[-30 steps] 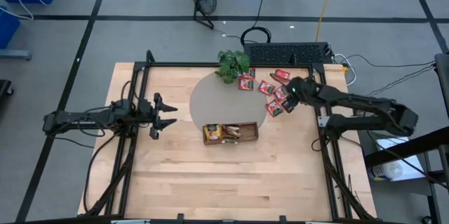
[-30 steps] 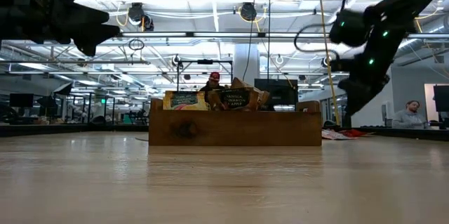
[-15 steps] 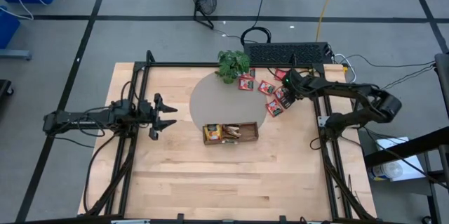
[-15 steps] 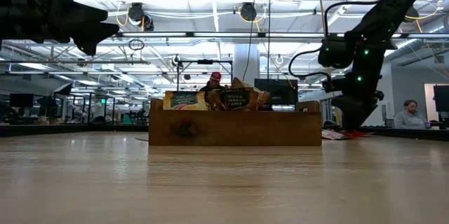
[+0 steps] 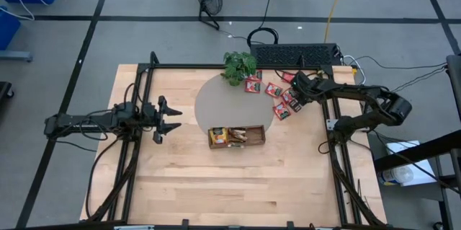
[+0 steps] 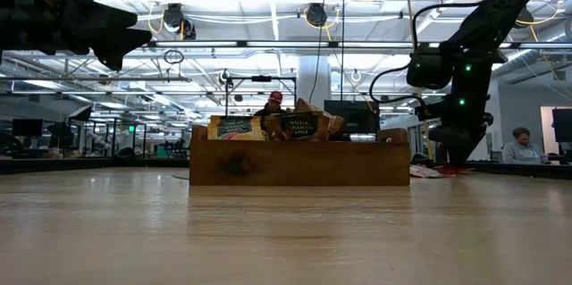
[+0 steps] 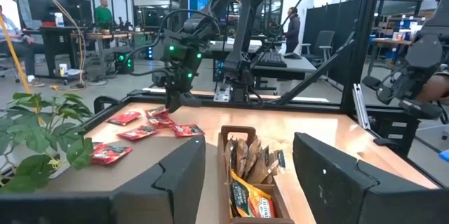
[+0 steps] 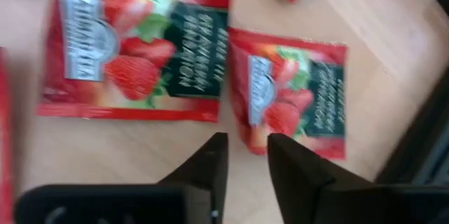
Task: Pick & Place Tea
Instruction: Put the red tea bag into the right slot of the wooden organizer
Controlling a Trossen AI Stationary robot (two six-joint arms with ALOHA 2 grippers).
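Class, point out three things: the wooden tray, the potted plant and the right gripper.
Wooden tray (image 5: 255, 142): high view, right end of its rim.
Potted plant (image 5: 239, 65): high view, its leaves.
Right gripper (image 8: 244, 159): right wrist view, between its fingertips.

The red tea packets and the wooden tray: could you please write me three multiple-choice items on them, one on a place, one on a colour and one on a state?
1. Where is the right gripper?
A. over the wooden tray
B. down among the red packets
C. beside the left arm

2. What colour are the two packets nearest the right gripper's fingers?
A. red
B. blue
C. white

3. What is the state of the wooden tray?
A. upside down
B. empty
C. upright, holding packets

Answers:
1 B, the high view shows it low over the loose packets near the table's right far side.
2 A, the right wrist view shows red strawberry packets.
3 C, the low view shows packets standing up out of it.

The left gripper waits open, left of the tray.
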